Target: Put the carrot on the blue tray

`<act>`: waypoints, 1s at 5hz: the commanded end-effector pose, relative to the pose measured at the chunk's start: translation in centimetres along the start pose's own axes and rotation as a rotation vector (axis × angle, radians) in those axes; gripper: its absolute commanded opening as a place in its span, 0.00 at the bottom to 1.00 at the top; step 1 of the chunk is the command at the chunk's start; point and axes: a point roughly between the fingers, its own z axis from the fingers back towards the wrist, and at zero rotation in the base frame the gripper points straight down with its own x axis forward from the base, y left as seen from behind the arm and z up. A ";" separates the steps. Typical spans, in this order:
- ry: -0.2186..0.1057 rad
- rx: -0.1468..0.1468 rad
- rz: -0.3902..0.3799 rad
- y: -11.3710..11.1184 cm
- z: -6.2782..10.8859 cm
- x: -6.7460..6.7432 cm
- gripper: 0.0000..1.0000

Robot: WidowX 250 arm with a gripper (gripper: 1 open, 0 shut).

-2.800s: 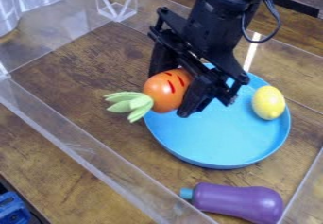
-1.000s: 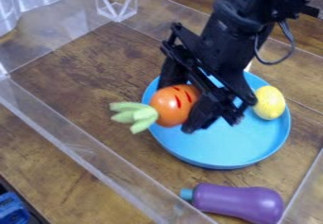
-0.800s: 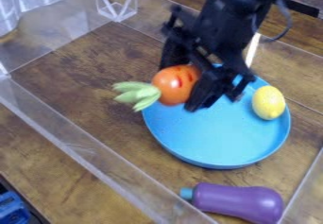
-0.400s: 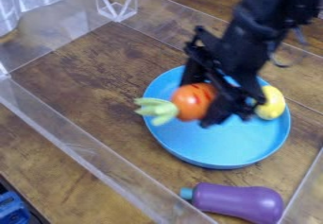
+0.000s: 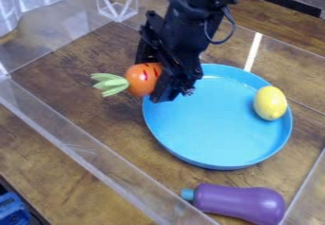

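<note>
The carrot [image 5: 137, 77], orange with a green leafy top [image 5: 109, 83], hangs tilted at the left rim of the blue tray [image 5: 216, 124]. My black gripper [image 5: 158, 79] is shut on the carrot's orange body and holds it off the table. The leaves stick out leftward over the wood, beyond the tray edge. The arm comes down from the top of the view and hides the far left part of the tray.
A yellow lemon [image 5: 269, 102] lies on the tray's right side. A purple eggplant [image 5: 238, 203] rests on the wooden table in front of the tray. Clear plastic walls [image 5: 57, 124] run along the left and front edges.
The gripper with the carrot swung right over the tray, then moved back left and up. It now holds the carrot at the tray's left rim.
</note>
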 end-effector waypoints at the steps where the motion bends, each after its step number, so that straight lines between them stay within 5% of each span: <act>1: -0.081 0.031 -0.038 0.2 1.5 -0.1 0.00; 4: -0.120 0.080 -0.210 -2.0 3.4 0.0 0.00; 5: -0.113 0.074 -0.198 -2.3 4.3 -0.6 0.00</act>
